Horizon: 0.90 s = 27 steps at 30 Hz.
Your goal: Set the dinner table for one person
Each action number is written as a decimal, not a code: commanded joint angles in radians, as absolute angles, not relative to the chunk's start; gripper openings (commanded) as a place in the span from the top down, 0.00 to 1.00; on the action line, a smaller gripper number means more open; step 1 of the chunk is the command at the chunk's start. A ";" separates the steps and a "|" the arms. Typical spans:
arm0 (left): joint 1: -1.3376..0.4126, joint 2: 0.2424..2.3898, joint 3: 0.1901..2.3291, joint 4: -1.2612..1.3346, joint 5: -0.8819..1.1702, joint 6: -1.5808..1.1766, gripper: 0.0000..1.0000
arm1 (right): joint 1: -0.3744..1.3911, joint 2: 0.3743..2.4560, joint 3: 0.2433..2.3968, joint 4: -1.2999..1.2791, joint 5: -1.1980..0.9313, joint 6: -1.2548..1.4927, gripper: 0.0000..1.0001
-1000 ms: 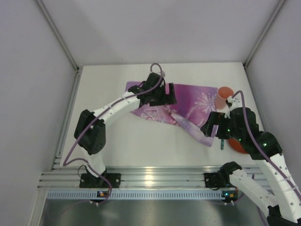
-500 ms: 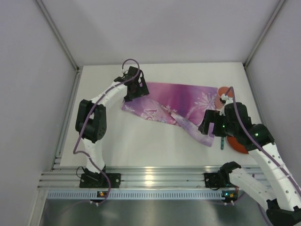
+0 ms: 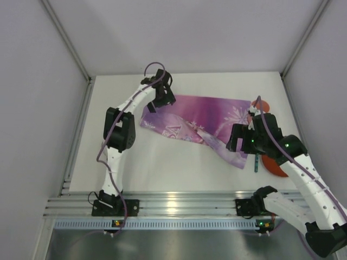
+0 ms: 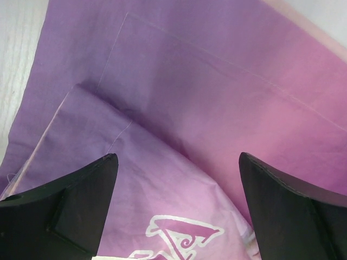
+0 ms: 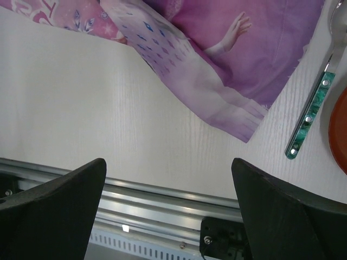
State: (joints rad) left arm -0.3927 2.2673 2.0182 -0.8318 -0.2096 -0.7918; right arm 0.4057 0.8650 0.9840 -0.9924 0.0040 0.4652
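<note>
The purple-pink printed placemat [image 3: 203, 116] lies rumpled on the white dinner table [image 3: 162, 162], with folds at its left end and near-right corner. My left gripper [image 3: 157, 102] is open and empty over the mat's far-left corner. In the left wrist view the open fingers [image 4: 70, 200] straddle a folded flap of the placemat [image 4: 217, 97]. My right gripper [image 3: 238, 143] is open and empty above the mat's near-right corner [image 5: 238, 59]. A green-handled spoon [image 5: 312, 114] lies beside an orange plate [image 5: 340, 130].
An orange cup [image 3: 256, 104] stands at the mat's far-right end, partly hidden by my right arm. The orange plate [image 3: 274, 167] and the spoon [image 3: 255, 162] lie at the near right. A metal rail [image 3: 173, 206] runs along the near edge. White walls close in the table.
My left gripper has moved from the middle of the placemat to its far-left corner, and the mat's left end has shifted. My right gripper has hardly moved.
</note>
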 commanded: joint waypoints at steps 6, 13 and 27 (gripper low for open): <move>-0.411 2.342 2.069 -0.994 -0.233 -0.815 0.02 | 0.410 0.871 0.991 -0.940 0.009 0.442 0.00; -0.422 2.355 2.068 -0.969 -0.253 -0.808 0.19 | 0.413 0.859 0.991 -0.946 0.008 0.394 0.00; -0.459 2.237 2.068 -1.018 -0.365 -0.818 1.00 | 0.411 0.831 0.996 -0.956 0.005 0.356 0.00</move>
State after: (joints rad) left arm -0.4465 2.3489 2.0357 -0.9707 -0.3084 -0.8169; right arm 0.4057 0.8486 0.9817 -0.9730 0.0029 0.3748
